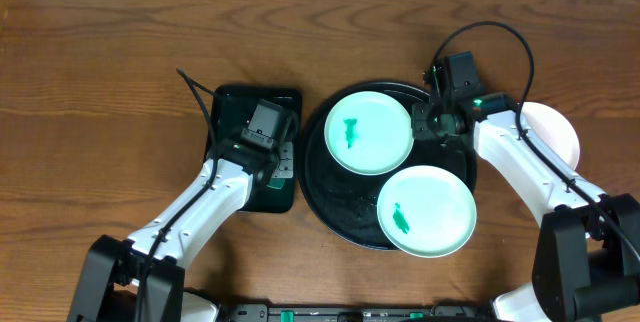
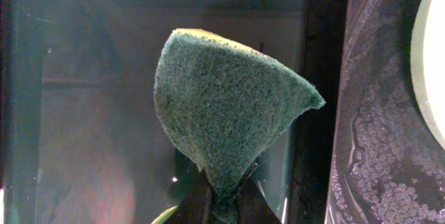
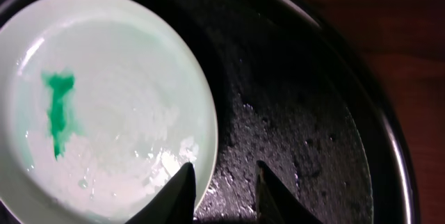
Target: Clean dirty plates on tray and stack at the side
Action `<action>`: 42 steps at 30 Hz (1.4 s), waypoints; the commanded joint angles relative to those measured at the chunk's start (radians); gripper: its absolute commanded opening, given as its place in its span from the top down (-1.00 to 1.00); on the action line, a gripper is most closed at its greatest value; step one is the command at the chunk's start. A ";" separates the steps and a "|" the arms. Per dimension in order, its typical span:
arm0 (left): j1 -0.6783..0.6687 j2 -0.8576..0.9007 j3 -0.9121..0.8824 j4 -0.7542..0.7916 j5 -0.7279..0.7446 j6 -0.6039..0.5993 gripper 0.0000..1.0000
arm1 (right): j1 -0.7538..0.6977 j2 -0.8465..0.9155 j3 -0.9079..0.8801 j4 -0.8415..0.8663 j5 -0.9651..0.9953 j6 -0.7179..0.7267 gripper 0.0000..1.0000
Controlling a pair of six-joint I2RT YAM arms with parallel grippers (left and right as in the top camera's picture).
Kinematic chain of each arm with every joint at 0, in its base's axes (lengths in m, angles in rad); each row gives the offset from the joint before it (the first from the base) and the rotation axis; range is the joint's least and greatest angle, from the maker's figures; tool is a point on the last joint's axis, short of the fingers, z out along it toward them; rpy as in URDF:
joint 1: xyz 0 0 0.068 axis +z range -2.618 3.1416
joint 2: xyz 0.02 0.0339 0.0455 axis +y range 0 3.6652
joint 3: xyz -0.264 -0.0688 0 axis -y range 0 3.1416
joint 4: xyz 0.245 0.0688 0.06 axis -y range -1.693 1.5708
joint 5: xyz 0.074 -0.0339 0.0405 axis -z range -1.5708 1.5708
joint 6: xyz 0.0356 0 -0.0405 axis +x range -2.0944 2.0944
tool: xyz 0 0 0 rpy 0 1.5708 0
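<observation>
Green-smeared plate [image 3: 132, 64] lies in black tray [image 3: 295, 106].

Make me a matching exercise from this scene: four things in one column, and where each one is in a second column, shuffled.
1. sponge
2. white plate
3. round black tray
4. right claw

A. on the table, off the tray
B. carrying the two mint plates
C. pinched in the left claw
D. open at the far mint plate's rim

Pairs: 1-C, 2-A, 3-B, 4-D
</observation>
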 commanded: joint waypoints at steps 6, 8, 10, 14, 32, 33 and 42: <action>-0.002 0.003 -0.007 0.008 -0.021 0.002 0.85 | 0.029 0.054 -0.027 0.037 -0.005 0.017 0.60; -0.002 0.003 -0.007 0.008 -0.021 0.003 0.85 | 0.029 0.072 -0.027 0.044 -0.005 0.030 0.60; -0.002 0.003 -0.007 0.008 -0.021 0.003 0.85 | 0.030 0.092 -0.027 0.054 -0.010 0.033 0.60; -0.002 0.003 -0.007 0.008 -0.021 0.003 0.85 | 0.029 0.127 -0.027 0.062 -0.013 0.041 0.74; -0.002 0.003 -0.007 0.007 -0.021 0.003 0.85 | 0.027 0.140 -0.029 0.073 -0.013 0.044 0.98; -0.002 0.003 -0.007 0.008 -0.021 0.003 0.85 | 0.027 0.140 -0.029 0.073 -0.013 0.044 0.98; -0.002 0.003 -0.007 0.007 -0.021 0.002 0.85 | 0.027 0.140 -0.029 0.069 -0.025 0.044 0.90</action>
